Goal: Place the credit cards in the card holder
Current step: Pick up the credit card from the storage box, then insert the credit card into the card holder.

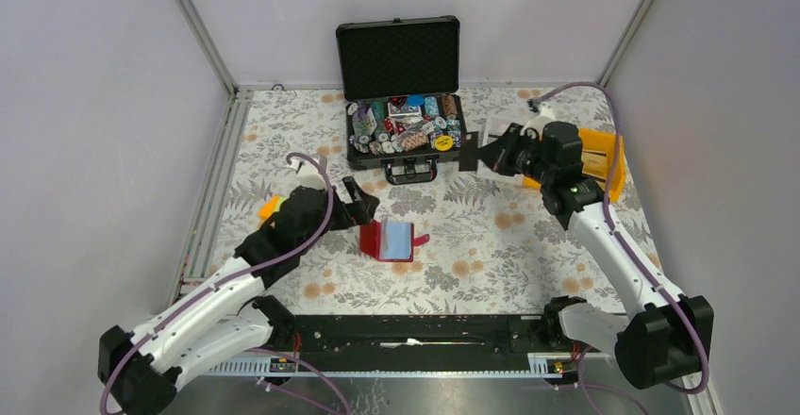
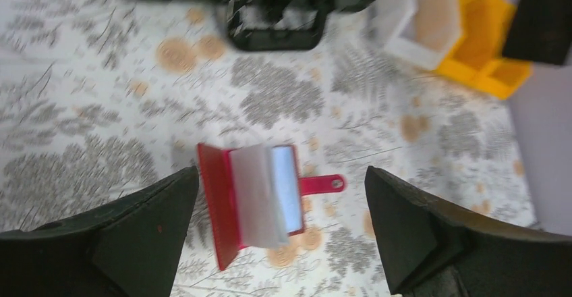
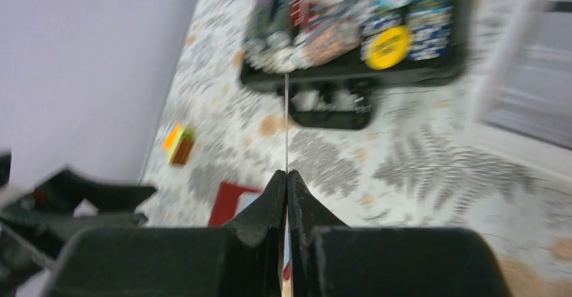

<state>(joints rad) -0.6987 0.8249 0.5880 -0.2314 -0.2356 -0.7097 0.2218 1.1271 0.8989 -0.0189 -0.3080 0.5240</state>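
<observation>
Floral table [image 1: 528,236] first: black case [image 1: 398,57] open at the far edge, yellow bins [image 1: 604,165] far right. Left gripper [image 1: 361,201] hangs just beside the card holder [image 1: 393,240], jaws spread wide, nothing btwn them. Right gripper [image 3: 287,175] is by the case's front-right corner, well apart from the holder, pinched tight on a credit card [image 3: 287,121] (edge-on, a thin line in its wrist cam). Holder lies open at centre-left, long axis L-R, snap tab pointing right; from the right gripper it sits nearer the bases and leftward. Left arm is closer, but the right carries the card, so it likely has to swing near-left and hand the card to the open left gripper.
</observation>
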